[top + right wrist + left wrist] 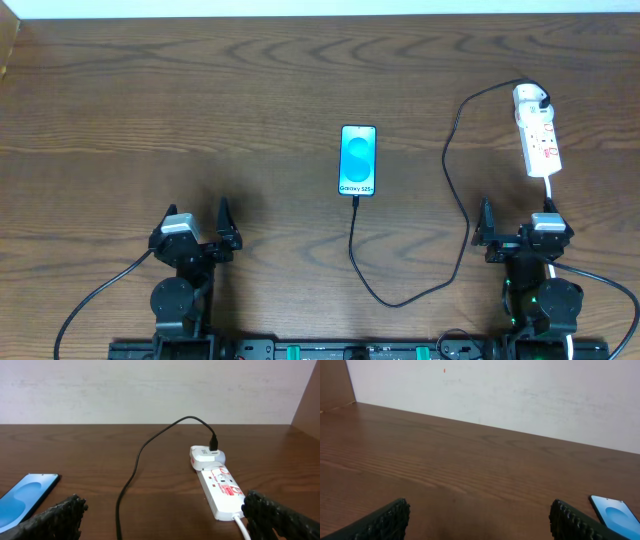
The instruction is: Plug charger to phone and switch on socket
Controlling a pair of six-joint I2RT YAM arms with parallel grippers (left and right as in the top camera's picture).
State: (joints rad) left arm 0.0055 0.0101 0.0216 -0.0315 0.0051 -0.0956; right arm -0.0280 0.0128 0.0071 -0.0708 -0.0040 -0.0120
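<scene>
L tool (197,225): jaws wide apart, holding nothing, over bare tabletop (120,120).
R tool (517,228): jaws spread full, empty.
Phone (358,160): flat, screen up, ahead of both tools, btwn them.
Charger (136,462): loops from phone's near edge, passes R tool's left, ends at adapter (530,98).
Socket (540,140): just ahead of R tool (switch position unclear).

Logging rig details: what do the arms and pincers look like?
Both arms are black with round joint housings and a grey block at each wrist. The left pincer and right pincer have black fingers with knurled pads. Black cables trail from both.
</scene>
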